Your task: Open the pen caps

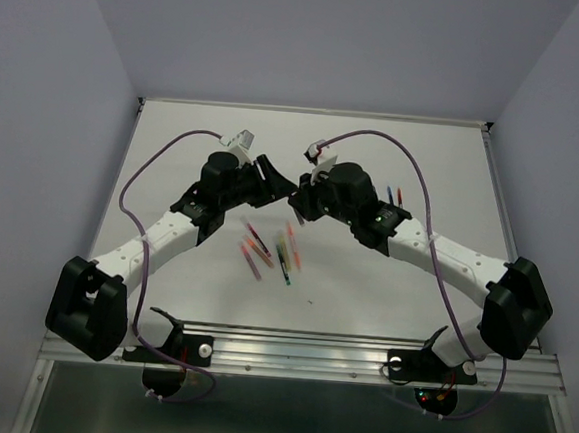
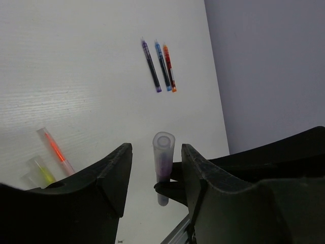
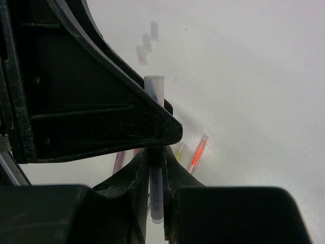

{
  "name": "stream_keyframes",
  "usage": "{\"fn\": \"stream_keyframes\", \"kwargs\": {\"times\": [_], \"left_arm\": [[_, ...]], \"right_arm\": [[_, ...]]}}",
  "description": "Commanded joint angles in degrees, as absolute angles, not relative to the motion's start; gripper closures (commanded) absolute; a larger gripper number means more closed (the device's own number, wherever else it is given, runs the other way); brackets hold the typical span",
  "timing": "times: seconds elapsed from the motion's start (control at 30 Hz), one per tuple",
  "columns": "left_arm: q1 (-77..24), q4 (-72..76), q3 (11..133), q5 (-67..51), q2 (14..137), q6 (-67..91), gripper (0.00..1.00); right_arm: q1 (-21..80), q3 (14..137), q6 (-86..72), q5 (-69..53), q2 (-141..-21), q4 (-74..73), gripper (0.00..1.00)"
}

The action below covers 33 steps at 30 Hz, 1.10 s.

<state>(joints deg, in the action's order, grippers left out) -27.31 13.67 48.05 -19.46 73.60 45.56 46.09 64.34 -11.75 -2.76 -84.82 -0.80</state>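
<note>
The right gripper clenches a pen. The left gripper is released, with one jaw on each side of the cap, not touching it.

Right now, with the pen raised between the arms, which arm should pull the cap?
Left. The left jaws straddle the clear cap of the raised pen with gaps both sides, needing only to close and pull. The right jaws are shut on the barrel, anchoring it.

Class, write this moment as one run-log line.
right fingers: gripping pen upright | left fingers: open around cap | cap: on pen
</note>
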Motion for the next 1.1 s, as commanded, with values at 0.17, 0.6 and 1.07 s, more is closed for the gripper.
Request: {"fn": "stream_keyframes", "kwargs": {"times": [0.17,0.6,1.07], "left_arm": [[-27.8,15.5,49.8,-16.7,72.2,45.0,0.5],[-28.1,15.7,49.8,-15.7,72.4,45.9,0.73],[-28.6,17.7,49.3,-14.6,71.2,46.0,1.0]], "right_arm": [[45.6,67.1,-10.5,-5.1,-85.2,1.2,0.99],[45.6,67.5,-10.5,-6.9,-86.3,0.2,0.99],[45.6,68.1,-10.5,-4.6,-87.2,-1.5,0.54]]}}
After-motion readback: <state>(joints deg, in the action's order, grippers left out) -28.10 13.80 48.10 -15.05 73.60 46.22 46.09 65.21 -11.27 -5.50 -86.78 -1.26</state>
